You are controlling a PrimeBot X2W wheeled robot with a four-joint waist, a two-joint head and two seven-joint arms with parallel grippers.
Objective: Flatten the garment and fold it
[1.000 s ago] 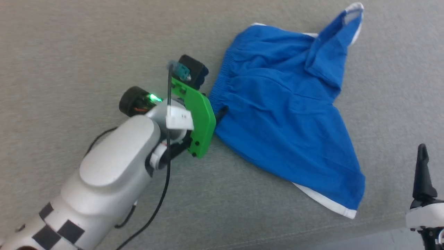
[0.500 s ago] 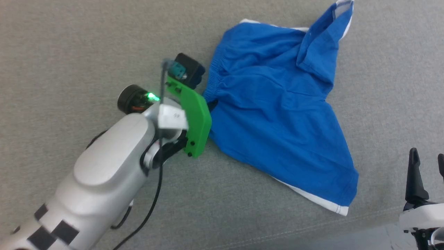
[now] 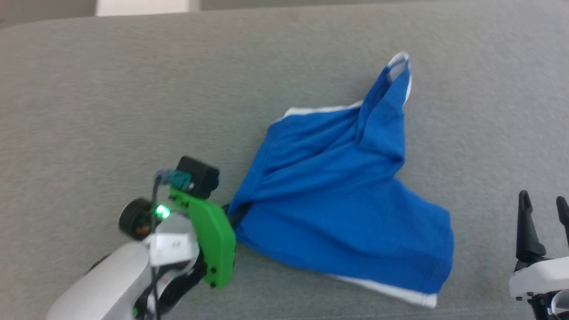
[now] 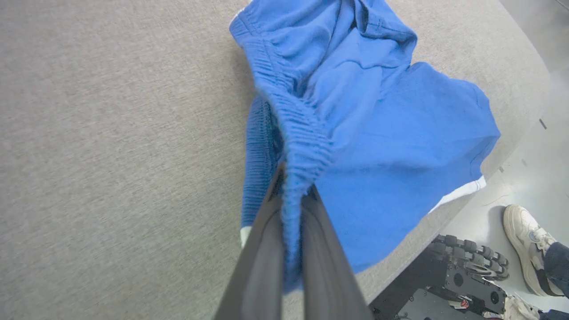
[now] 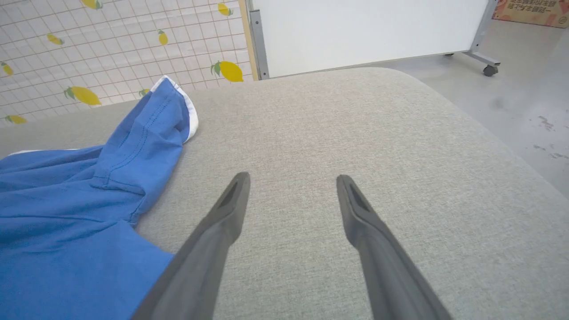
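The garment [image 3: 338, 209], bright blue shorts with white trim, lies crumpled on the grey padded table [image 3: 133, 89]. One leg points toward the far side, the other spreads toward the near right edge. My left gripper [image 3: 231, 213] is shut on the gathered waistband [image 4: 306, 142] at the shorts' left end, and the wrist view shows the elastic pinched between both fingers [image 4: 266, 249]. My right gripper [image 3: 543, 209] stands open at the lower right, apart from the shorts [image 5: 66, 213], with bare table between its fingers [image 5: 226, 213].
The table's far edge [image 3: 284, 11] runs along the top of the head view. A white board on castors [image 5: 369, 31] and a lemon-patterned wall [image 5: 111, 44] stand beyond. A person's shoe [image 4: 526, 249] and the robot's base [image 4: 453, 275] are on the floor beside the table.
The head camera has tilted, shifting the whole scene down. My left gripper has dragged the waistband toward the near left, and the shorts have bunched narrower behind it.
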